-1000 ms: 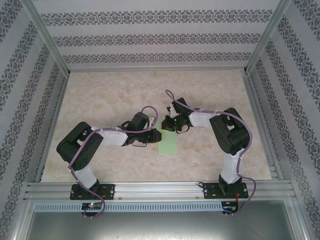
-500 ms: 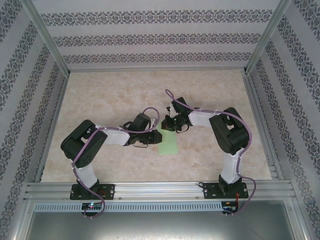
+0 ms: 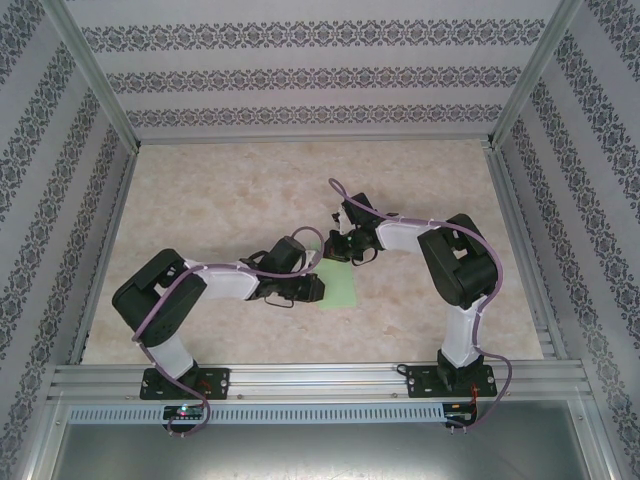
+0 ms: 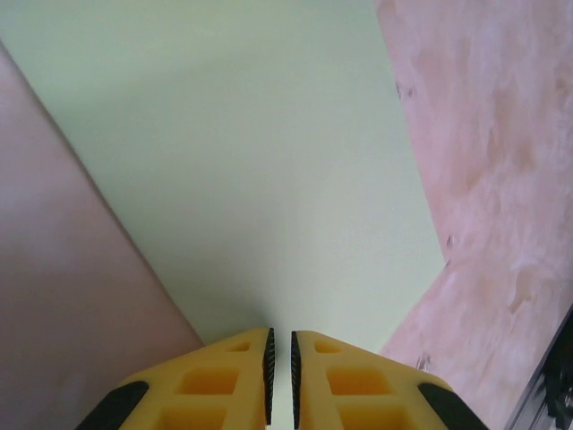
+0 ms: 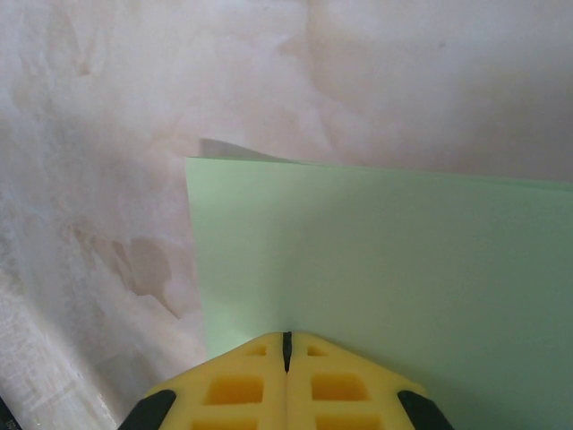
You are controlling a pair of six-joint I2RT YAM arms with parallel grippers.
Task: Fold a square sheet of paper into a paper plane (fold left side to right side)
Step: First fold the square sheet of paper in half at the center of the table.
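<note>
Left-to-right fold, sheet under hand
The left gripper [image 4: 279, 333] is slightly open over the square sheet of paper [image 4: 269, 161]; the closed right gripper [image 5: 286, 337] pins it. Match edges before creasing.

Bright even light, faint soft shadows, wrist views softly blurred

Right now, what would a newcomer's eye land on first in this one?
The pale green square sheet of paper stands out at the middle of the marbled table, where the two grippers meet. The left gripper is just over the sheet, its yellow fingers a slit apart. The right gripper is shut, its tip at the sheet near one edge.
</note>
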